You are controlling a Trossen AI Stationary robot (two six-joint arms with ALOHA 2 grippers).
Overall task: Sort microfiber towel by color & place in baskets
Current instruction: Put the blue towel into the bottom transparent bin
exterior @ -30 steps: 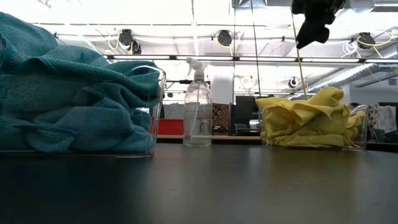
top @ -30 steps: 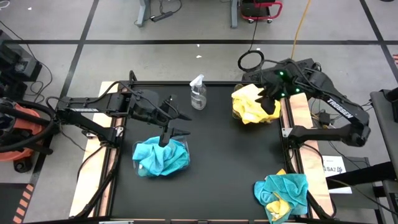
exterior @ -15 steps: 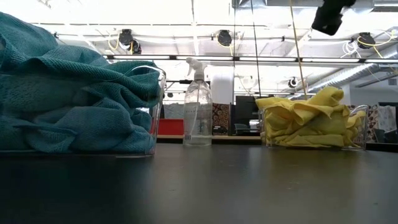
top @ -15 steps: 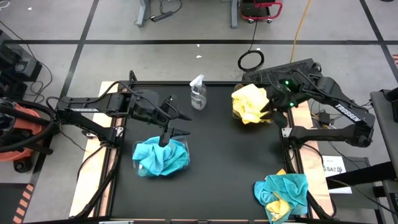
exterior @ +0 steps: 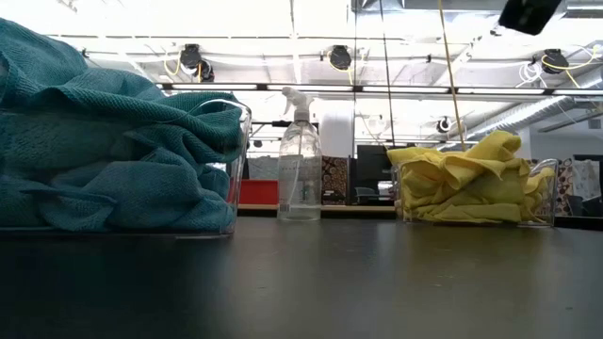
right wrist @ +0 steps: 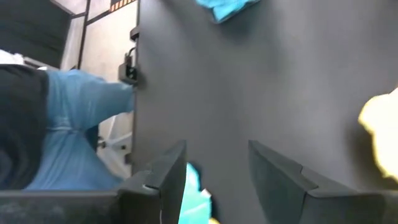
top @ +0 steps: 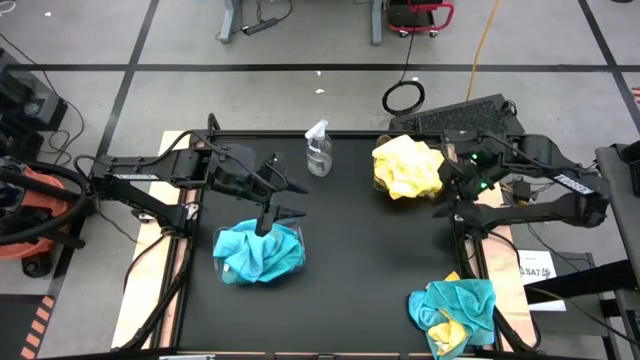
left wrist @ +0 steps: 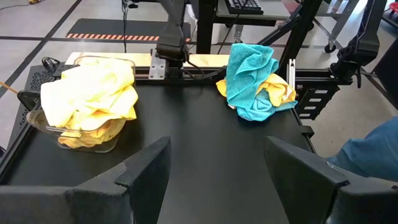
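Room: a workshop with a grey tiled floor marked by dark lines; ceiling lights and pipes show in the low view.
Counter: a black mat with wooden strips along both sides.
Spray bottle: clear, upright at the far edge of the counter, between the two baskets.
Teal basket: clear bin on the left half of the counter, filled with teal-blue towels heaped above its rim.
Yellow basket: clear bin at the far right of the counter, holding crumpled yellow towels that rise above its rim.
Unsorted pile: at the near right corner, teal-blue cloths lying over a yellow one, partly past the mat's edge.
Left gripper: hangs high above the far edge of the teal basket; its fingers stand apart and hold nothing.
Right gripper: over the counter's right edge, just beside the yellow basket and apart from it; its fingers stand apart with bare counter and part of the unsorted pile showing between them, far below.
Person: a blue trouser leg stands beside the counter in the right wrist view.
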